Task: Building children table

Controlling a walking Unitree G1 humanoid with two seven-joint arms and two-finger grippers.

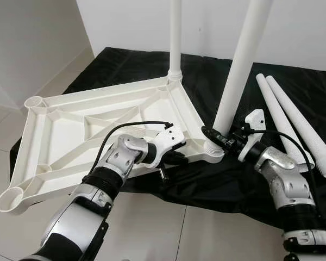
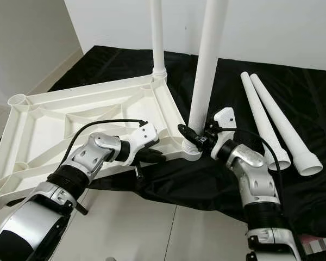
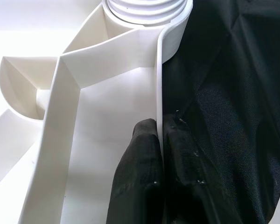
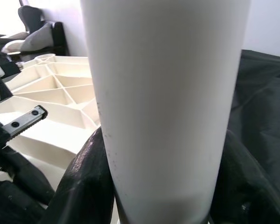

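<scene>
Scene: a white plastic tabletop (image 1: 98,122) lies upside down, ribbed underside up, across the left and centre of the frame, partly on a black cloth (image 1: 293,92) and partly over pale floor tiles (image 1: 168,228).
Tabletop corners: round leg sockets sit at its corners; one empty socket (image 1: 34,101) is at the upper left, another (image 1: 10,200) at the lower left.
Far leg: a white leg (image 1: 175,38) stands upright in the corner socket at the top centre of the frame.
Near leg: a second white leg (image 1: 239,70) stands in the socket at the centre right, leaning slightly toward the upper right.
Spare legs: two more white legs (image 1: 293,122) lie side by side on the cloth at the right, touching each other.
Left pincer: the left pincer (image 3: 159,154) is at the lower centre, closed on the near edge wall of the tabletop, one black finger (image 3: 140,172) inside the wall and the other on the cloth side.
Right pincer: the right pincer (image 1: 214,137) is at the centre right, clasped around the lower part of the near leg just above its socket; its curved black fingers (image 4: 84,177) wrap both sides of the leg.
Background: white walls (image 1: 32,38) rise behind the cloth.
</scene>
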